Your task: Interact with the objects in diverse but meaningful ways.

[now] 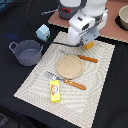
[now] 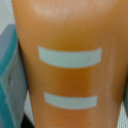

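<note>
My gripper (image 1: 88, 42) is down at the far edge of the striped mat, over the orange-yellow bread loaf (image 1: 89, 45), which shows only as a small patch below the white hand. In the wrist view the loaf (image 2: 70, 65) fills the picture, with two pale slash marks, and one grey-teal finger (image 2: 7, 80) lies against its side. The gripper appears shut on the loaf. The yellow butter block (image 1: 55, 91) lies at the mat's near edge. The pale blue carton (image 1: 43, 32) stands off the mat, beyond the grey two-handled pot (image 1: 27, 52). The red ball-like food is partly hidden behind the arm.
A round tan plate (image 1: 70, 66) sits mid-mat (image 1: 100, 85), with a wooden-handled fork (image 1: 67, 81) in front of it and another wooden-handled utensil (image 1: 86, 58) behind it. A bowl (image 1: 123, 17) stands at the back.
</note>
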